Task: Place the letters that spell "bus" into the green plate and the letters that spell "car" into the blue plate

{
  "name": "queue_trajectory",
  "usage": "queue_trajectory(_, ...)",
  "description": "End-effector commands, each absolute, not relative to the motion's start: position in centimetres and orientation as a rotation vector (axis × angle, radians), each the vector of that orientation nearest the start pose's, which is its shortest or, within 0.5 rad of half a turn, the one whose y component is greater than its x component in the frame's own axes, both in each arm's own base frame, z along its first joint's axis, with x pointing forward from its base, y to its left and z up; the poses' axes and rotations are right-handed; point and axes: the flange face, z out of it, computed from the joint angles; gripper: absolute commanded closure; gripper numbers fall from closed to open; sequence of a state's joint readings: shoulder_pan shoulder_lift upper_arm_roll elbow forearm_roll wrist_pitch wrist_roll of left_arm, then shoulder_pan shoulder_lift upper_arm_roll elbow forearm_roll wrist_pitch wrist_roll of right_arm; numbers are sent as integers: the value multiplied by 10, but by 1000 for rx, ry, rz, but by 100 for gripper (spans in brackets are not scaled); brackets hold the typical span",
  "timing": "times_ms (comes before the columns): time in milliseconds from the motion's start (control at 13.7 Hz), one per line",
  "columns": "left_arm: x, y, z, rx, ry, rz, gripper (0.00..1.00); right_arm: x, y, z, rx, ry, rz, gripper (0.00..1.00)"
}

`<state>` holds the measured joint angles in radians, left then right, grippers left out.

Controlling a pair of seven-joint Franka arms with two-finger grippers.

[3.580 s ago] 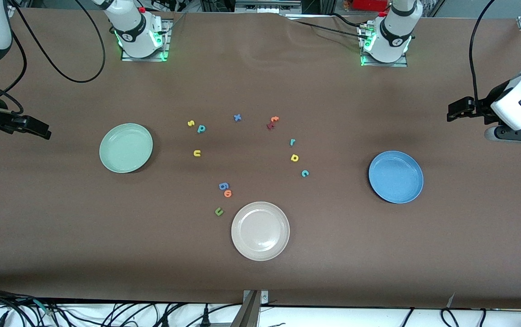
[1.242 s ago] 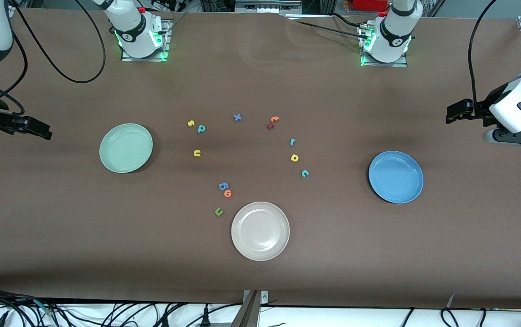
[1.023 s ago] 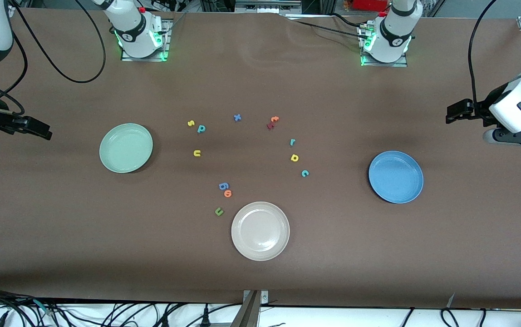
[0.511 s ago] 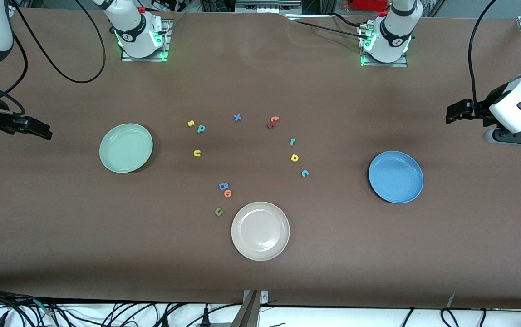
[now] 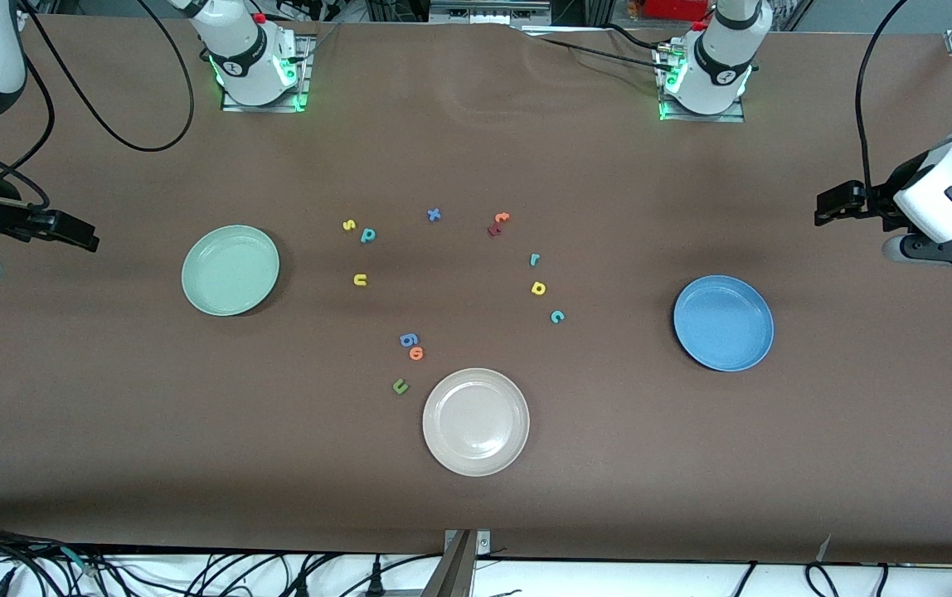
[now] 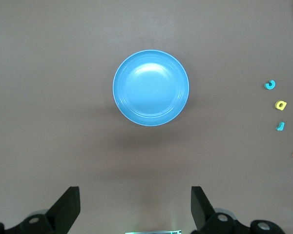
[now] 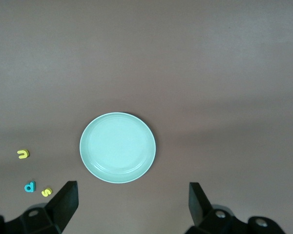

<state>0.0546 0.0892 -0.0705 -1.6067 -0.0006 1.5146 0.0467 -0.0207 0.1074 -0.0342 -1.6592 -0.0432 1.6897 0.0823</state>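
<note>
While both arms were held high at the ends of the brown table, none of the foam letters had been placed in a plate. The left gripper was seen with its jaws spread wide and nothing between them, over bare table at the left arm's end, near the blue plate. The right gripper was likewise seen spread and unladen over the right arm's end, near the green plate. The yellow s, teal b and yellow u were found clustered on the table beside the green plate, toward the middle. The teal r, yellow a and teal c were laid in a short row between the middle and the blue plate. A beige-white plate was set nearest the front camera.
</note>
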Motion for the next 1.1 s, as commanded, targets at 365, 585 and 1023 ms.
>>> queue_trajectory(365, 573, -10, 558, -3154, 89, 271, 0, 584, -32, 537, -3165, 218, 159, 0)
queue_trajectory(585, 573, -10, 559, -3156, 84, 269, 0, 585, -29, 536, -3168, 210, 162, 0)
queue_trajectory(1023, 573, -10, 559, -3156, 87, 269, 0, 585, -32, 536, -3173, 214, 162, 0)
